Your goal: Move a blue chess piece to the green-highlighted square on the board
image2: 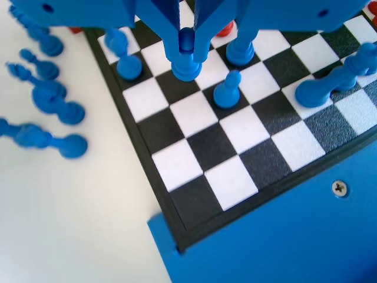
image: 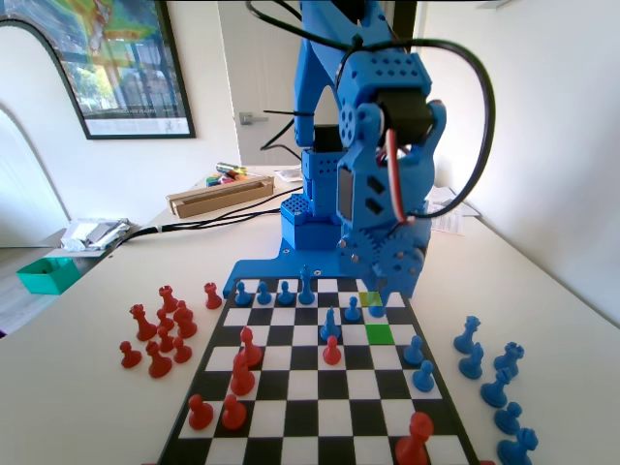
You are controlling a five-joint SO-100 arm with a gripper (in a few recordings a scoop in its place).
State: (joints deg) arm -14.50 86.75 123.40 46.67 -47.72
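From my seat the board (image: 310,387) takes up the lower middle of the fixed view, lying on the worktop (image: 87,387), with the blue arm (image: 373,145) rising at its far end. In the wrist view the jaws (image2: 186,44) hang at top centre, clamped on the ball head of the blue chess piece (image2: 187,62); its flared base looks to be still on or just above a square, though I cannot tell which from this angle. In the fixed view that pawn (image: 376,306) shows just under the arm's body, between the yellow-olive square (image: 369,299) and the green one. The green-highlighted square (image: 380,333) sits directly below it in the frame, bare.

I judge the main risk to be the neighbours: another blue pawn (image2: 227,89) stands just to the lower right of the held one in the wrist view, and a low drag could topple it. A grip so high on the round head could also let the pawn slip or swing.

Counts, fixed view: one green square, one olive square, six blue pieces off the board at lower right, and roughly ten red pieces loose at the left.
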